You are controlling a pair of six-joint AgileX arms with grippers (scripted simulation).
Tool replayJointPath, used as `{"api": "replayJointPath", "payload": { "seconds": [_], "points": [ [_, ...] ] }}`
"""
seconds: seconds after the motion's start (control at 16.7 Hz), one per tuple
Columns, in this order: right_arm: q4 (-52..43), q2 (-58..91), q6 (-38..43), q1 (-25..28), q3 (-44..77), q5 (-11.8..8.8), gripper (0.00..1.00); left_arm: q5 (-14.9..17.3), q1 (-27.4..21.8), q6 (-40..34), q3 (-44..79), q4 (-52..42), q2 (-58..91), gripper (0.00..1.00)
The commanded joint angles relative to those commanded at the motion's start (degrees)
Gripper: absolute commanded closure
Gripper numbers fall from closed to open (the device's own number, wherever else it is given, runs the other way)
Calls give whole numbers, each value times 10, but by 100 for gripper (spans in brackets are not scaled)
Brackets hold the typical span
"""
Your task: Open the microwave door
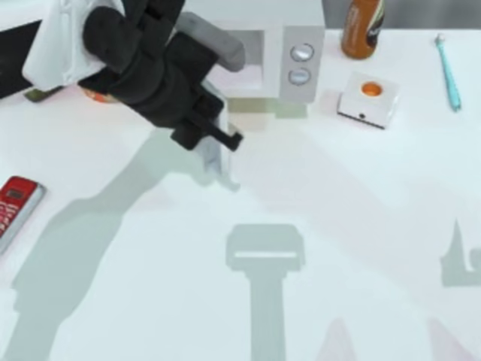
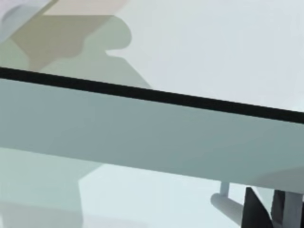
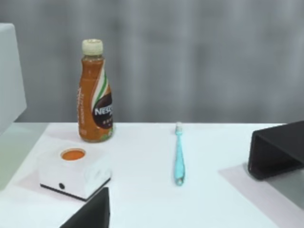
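The white microwave (image 1: 255, 19) stands at the back centre, its two grey knobs (image 1: 301, 64) on the right of its front. The microwave door (image 1: 219, 162) is swung out toward the table's front, leaving the cavity open. My left gripper (image 1: 225, 141) is at that door. In the left wrist view the door (image 2: 142, 128) fills the middle as a wide grey panel. Its grey bar handle (image 2: 230, 206) runs in between the black fingers (image 2: 256, 213), and the gripper (image 2: 270, 211) is shut on it. My right gripper is outside the top view; a black part of it (image 3: 92, 213) shows in the right wrist view.
Right of the microwave stand a brown bottle (image 1: 363, 26), a white cube with an orange hole (image 1: 368, 98) and a turquoise toothbrush (image 1: 449, 64). A red phone (image 1: 16, 207) lies at the left edge. A black block (image 3: 278, 149) sits to the right of the toothbrush in the right wrist view.
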Motion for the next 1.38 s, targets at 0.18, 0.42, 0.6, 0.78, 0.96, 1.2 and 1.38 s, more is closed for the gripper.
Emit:
{"api": "replayJointPath", "payload": {
  "seconds": [0.18,0.42,0.6,0.78,0.96,1.2,1.38],
  "points": [
    [0,0,0,0,0,0,0,20,16,39,-13,-3,-13,100],
    [0,0,0,0,0,0,0,23,18,45,-16,-5,-14,100],
    [0,0,0,0,0,0,0,23,18,45,-16,-5,-14,100],
    [0,0,0,0,0,0,0,23,18,45,-16,-5,-14,100],
    [0,0,0,0,0,0,0,23,18,45,-16,-5,-14,100],
    [0,0,0,0,0,0,0,23,18,45,-16,-5,-14,100],
    [0,0,0,0,0,0,0,23,18,45,-16,-5,-14,100]
  ]
}}
